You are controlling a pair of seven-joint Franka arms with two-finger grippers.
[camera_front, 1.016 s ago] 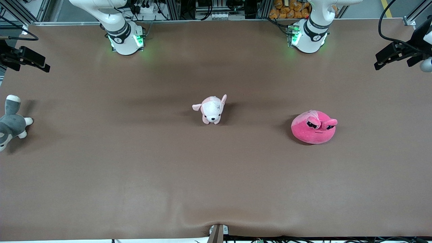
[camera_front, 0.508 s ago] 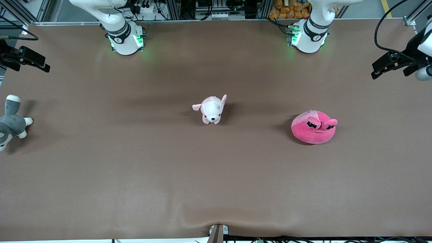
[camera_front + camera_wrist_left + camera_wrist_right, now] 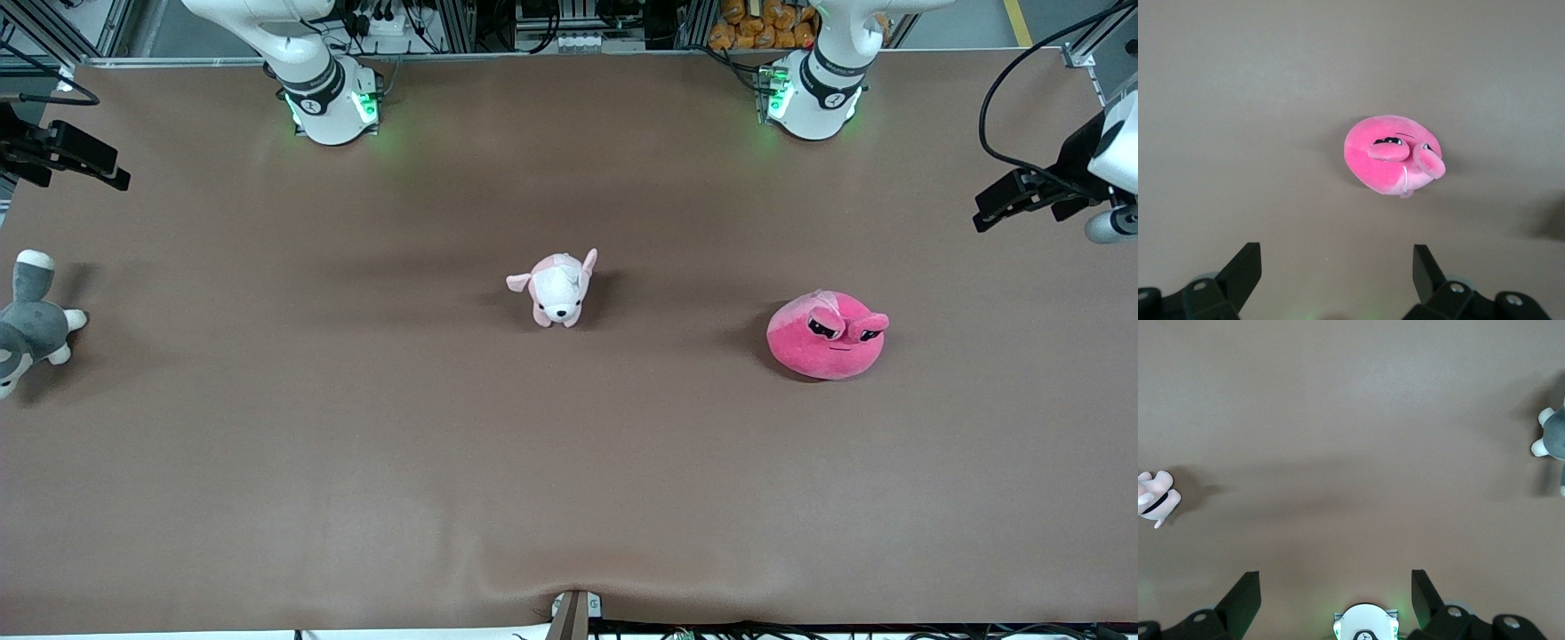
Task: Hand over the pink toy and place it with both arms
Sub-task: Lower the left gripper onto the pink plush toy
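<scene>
bare table (image 3: pixel 676 462) around pink toy (image 3: pixel 826 336)

A: What's the surface?
B: Brown mat covering the table (image 3: pixel 373 462), slight wrinkle at the front edge.
A: Past the table?
B: Aluminium framing (image 3: pixel 462 22), cables (image 3: pixel 391 18), orange items (image 3: pixel 756 22) along the top. Even overhead light, soft shadows.

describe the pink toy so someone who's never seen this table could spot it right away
On the brown table, look toward the left arm's end, past the small puppy plush at the middle. The pink toy lies there alone, slightly nearer the front camera than the puppy. It is a hot-pink round blob with two stalk eyes, bigger than the pale puppy and far brighter than it or the grey plush.
</scene>
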